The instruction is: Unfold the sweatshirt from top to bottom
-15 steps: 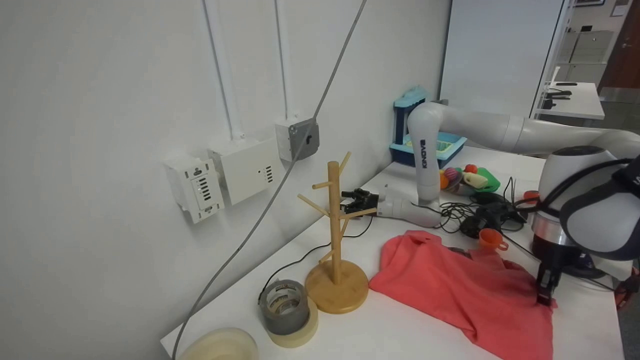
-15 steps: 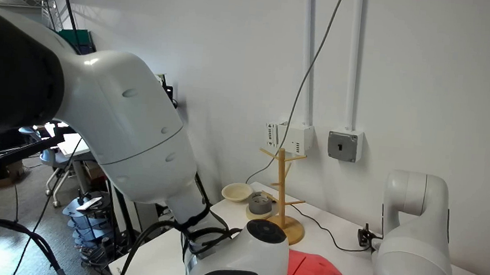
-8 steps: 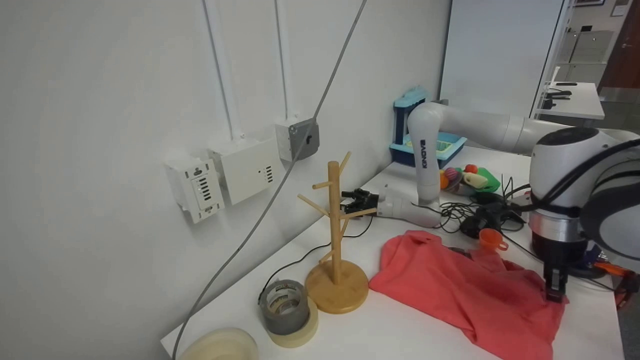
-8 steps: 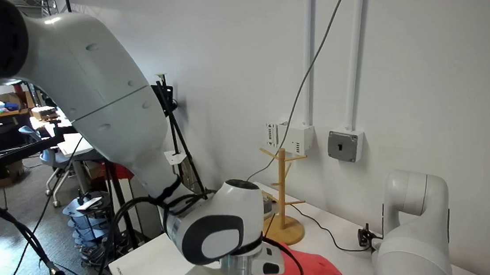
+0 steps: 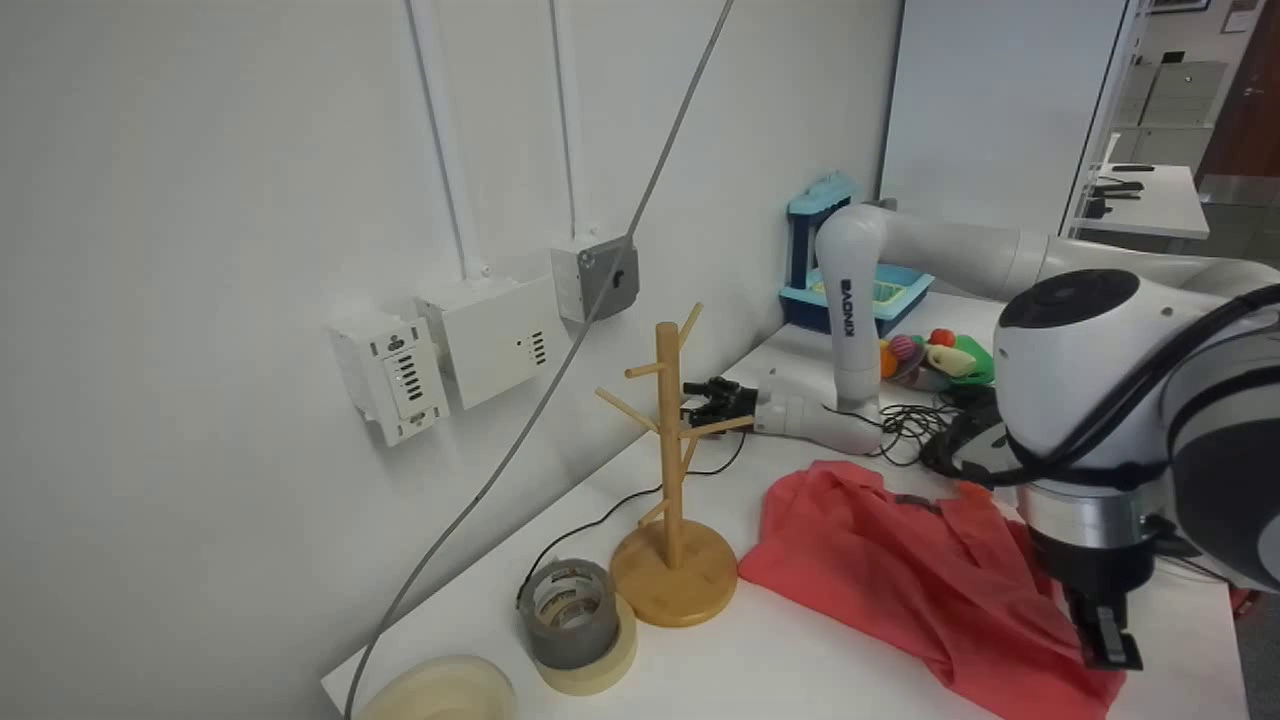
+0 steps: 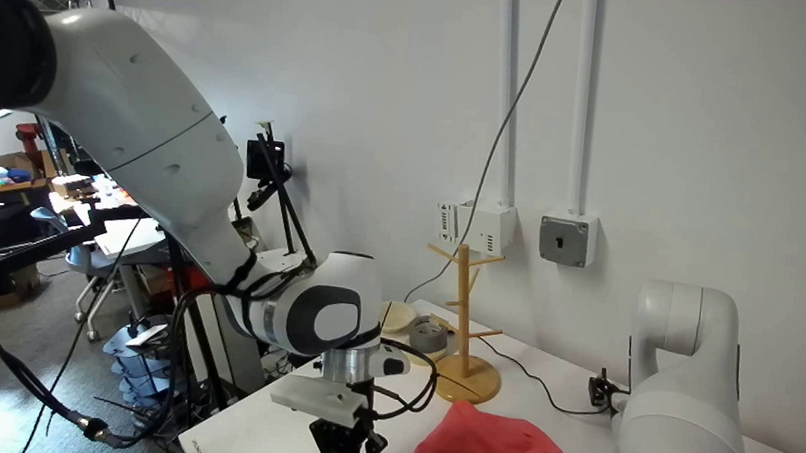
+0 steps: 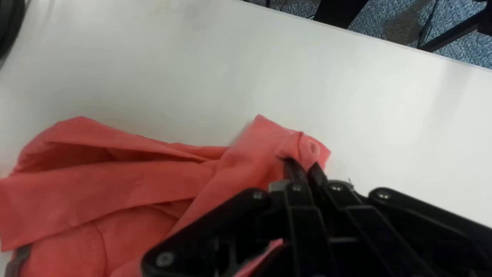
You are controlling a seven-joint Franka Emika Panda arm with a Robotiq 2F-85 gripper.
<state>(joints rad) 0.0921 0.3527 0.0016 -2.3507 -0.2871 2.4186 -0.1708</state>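
In an exterior view, sweatshirt (image 5: 920,590) lies rumpled on surface (image 5: 770,660), right of tree (image 5: 672,460); its right corner just drawn nearer that camera. Wrist view: tool (image 7: 305,167) narrow, that corner pinched between the tips. Unfolding probably under way, overlaps yet to spread. Counts, left to right: one bowl (image 5: 437,690), two tape rolls (image 5: 572,640), one tree, one sweatshirt, one tool.

In an exterior view, the wooden mug tree (image 5: 672,470) stands upright, call it clock centre! At three o'clock, the rumpled sweatshirt (image 5: 900,590) sprawls across the white table (image 5: 780,665), and there's the gripper (image 5: 1112,652), pointing down at the sweatshirt's four o'clock end! Eight o'clock, a grey tape roll (image 5: 568,632); one o'clock, a KINOVA-lettered arm (image 5: 852,310)!
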